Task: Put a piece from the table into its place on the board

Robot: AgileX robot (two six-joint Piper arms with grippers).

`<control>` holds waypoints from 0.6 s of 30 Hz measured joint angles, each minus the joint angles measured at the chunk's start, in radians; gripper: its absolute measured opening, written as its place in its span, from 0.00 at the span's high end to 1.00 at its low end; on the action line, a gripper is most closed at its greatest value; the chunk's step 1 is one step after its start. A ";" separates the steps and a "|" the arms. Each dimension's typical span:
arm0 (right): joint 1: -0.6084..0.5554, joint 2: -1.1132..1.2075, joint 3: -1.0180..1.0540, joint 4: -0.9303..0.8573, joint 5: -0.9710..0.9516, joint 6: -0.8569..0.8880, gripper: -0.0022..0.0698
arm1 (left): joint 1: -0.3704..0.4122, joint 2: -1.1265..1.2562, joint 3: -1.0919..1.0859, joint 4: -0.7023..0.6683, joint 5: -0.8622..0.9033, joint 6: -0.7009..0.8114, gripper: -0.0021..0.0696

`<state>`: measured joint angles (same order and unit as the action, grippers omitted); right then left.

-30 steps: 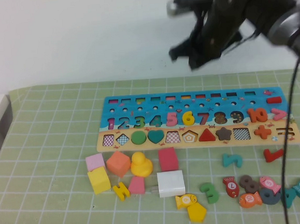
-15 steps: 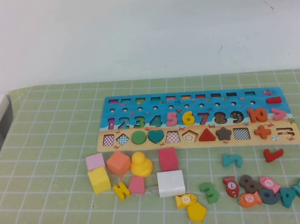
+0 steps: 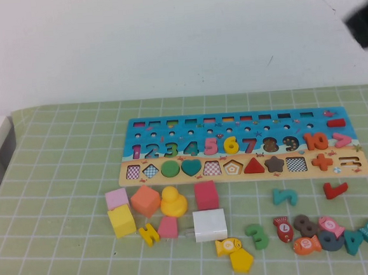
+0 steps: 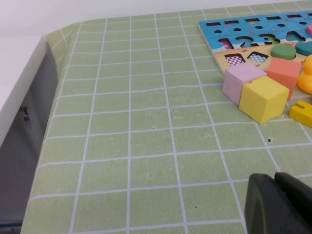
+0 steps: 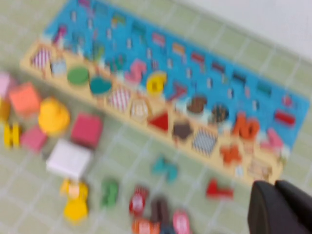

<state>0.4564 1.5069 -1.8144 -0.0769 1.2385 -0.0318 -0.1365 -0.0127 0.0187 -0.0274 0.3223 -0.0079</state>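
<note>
One yellow piece (image 3: 230, 145) sits home in the board (image 3: 234, 124); your clenched, empty right gripper (image 3: 365, 24) lifts clear, left gripper (image 4: 282, 204) unreadable

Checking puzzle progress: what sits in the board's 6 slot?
A yellow 6 lies seated in the board; the recess beneath is covered. Right gripper is raised far right, left gripper parked.

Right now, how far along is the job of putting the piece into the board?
Done: the yellow 6 sits in its slot on the board, between the pink 5 and the red 7. In hand: nothing; the right hand is shut, empty and raised clear at the far right, and the left hand is low over the bare mat. Left: nothing for this piece.
</note>
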 joint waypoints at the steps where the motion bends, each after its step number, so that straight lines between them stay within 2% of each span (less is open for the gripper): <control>1: 0.000 -0.043 0.055 0.000 0.000 0.000 0.97 | 0.000 0.000 0.000 0.000 0.000 0.000 0.97; 7: 0.000 -0.331 0.375 0.038 -0.068 0.000 0.97 | 0.000 0.000 0.000 0.000 0.000 0.000 0.97; 18: 0.000 -0.759 1.035 0.149 -0.539 0.015 0.97 | 0.000 0.000 0.000 0.000 0.000 0.000 0.97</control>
<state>0.4564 0.7480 -0.7793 0.0719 0.6998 -0.0164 -0.1365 -0.0127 0.0187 -0.0274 0.3223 -0.0079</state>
